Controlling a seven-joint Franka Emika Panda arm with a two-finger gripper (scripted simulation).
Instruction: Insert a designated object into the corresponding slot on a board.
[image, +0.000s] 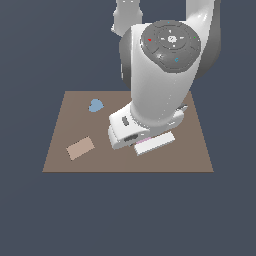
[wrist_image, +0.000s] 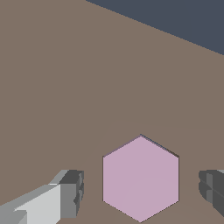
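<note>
Now hovering gripper with fingers spread wide, flanking pink hexagon, apart. It's sitting flush in the slot, near the board's edge. I'm lifting straight, avoiding any nudge.
</note>
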